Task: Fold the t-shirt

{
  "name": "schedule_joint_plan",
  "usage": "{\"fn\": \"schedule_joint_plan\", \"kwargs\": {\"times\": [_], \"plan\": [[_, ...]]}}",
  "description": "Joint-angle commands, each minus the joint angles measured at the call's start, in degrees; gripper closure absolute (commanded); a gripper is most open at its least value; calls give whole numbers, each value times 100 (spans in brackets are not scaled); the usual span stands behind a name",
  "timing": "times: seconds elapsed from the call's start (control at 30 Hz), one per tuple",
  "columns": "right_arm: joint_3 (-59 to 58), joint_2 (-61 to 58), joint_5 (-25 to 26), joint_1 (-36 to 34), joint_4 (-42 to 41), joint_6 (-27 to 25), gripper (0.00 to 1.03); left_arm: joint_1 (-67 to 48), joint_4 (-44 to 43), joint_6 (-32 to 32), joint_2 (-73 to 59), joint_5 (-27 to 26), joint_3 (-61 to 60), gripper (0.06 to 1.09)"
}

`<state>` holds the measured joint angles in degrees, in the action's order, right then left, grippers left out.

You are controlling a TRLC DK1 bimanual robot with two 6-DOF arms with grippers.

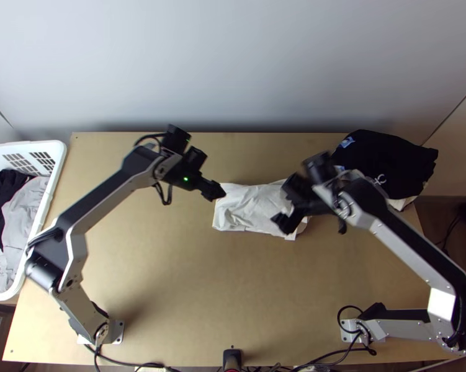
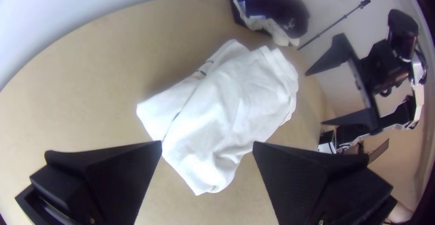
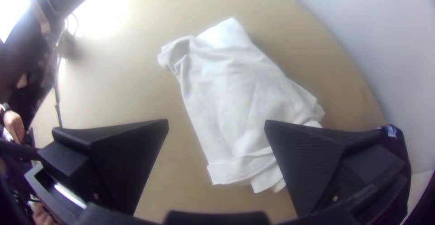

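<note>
The white t-shirt (image 1: 251, 208) lies folded into a compact, somewhat wrinkled bundle near the middle of the table. My left gripper (image 1: 215, 191) is at the shirt's upper left corner in the top view; my right gripper (image 1: 284, 221) is over its right part. In the left wrist view, the left gripper (image 2: 207, 145) stands open, with the shirt (image 2: 226, 107) between and beyond its fingers. The right gripper (image 3: 216, 124) is also open in the right wrist view, the shirt (image 3: 240, 93) beneath it. Neither gripper holds any cloth.
A pile of dark clothes (image 1: 388, 162) with some white cloth lies at the table's far right corner. To the left stands a white laundry basket (image 1: 60, 162) with dark and grey clothes. A wall runs behind the table (image 1: 170, 279).
</note>
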<state>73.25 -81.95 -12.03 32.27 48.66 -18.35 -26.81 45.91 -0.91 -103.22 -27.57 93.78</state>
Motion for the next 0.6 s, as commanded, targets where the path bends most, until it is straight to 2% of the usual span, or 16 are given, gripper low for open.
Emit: {"fn": "schedule_joint_plan", "kwargs": {"times": [0.0,0.33,0.43,0.57], "plan": [[-1120,-49,896,789,-1149,-986,4,290,225,20,575,-3,-53,11],[-2606,-163,1713,1079,-3566,-1892,4,615,261,12,1199,-3,-668,11],[-2720,-154,1898,1009,-3952,-1909,4,686,261,3,1269,-3,-694,11],[-2676,-119,1942,842,-4075,-1909,4,747,278,-6,1287,-3,-720,11]]}}
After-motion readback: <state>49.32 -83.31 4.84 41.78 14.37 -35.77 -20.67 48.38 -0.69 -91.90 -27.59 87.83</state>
